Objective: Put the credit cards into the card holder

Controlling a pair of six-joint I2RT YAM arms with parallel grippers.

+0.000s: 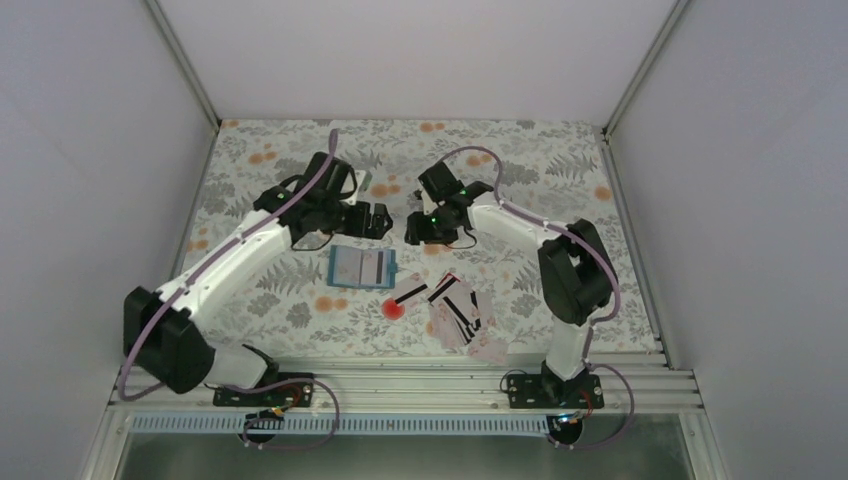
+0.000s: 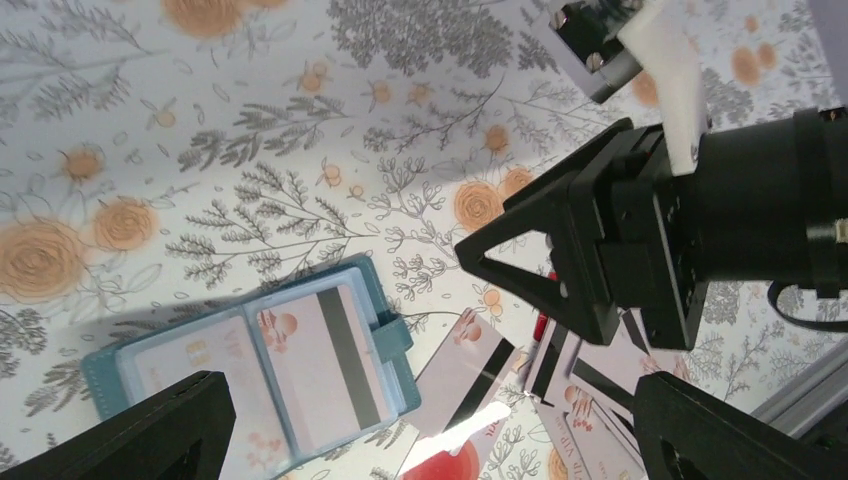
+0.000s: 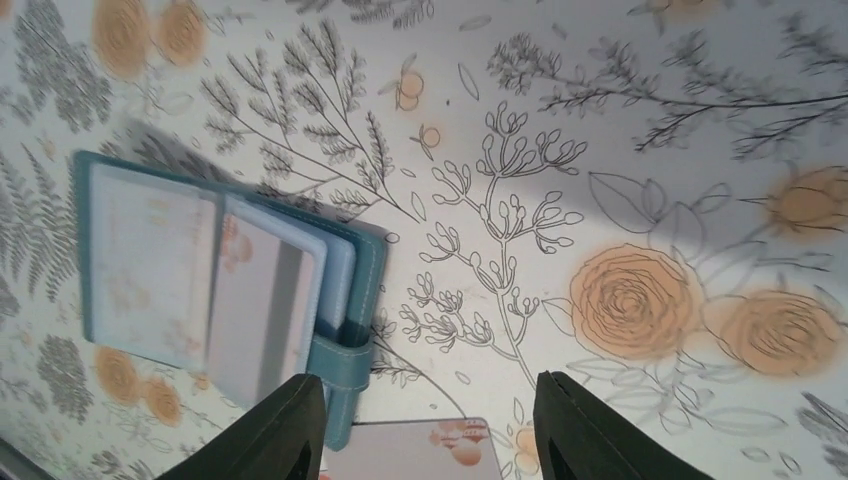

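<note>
- The left tool (image 1: pixel 379 221) and right tool (image 3: pixel 430 432) are spread, empty.
- A pale, black-striped plastic card (image 1: pixel 460 312) should be pinched edgewise, then slid flat into the blue folding holder (image 1: pixel 360 267).

Surroundings only, overhead and wrist views.
Logged a floral tablecloth (image 1: pixel 540 150), grey ferns and orange roses on white, lying flat over the whole work surface. Noted a round red spot (image 1: pixel 393 308) flat on the cloth, toward the near edge and roughly mid-width; partly visible at the bottom of the left wrist view too. Recorded plain white enclosure walls (image 1: pixel 420 50) on three sides, aluminium corner posts (image 1: pixel 185 65), and a ribbed aluminium rail (image 1: pixel 400 380) along the near edge.
</note>
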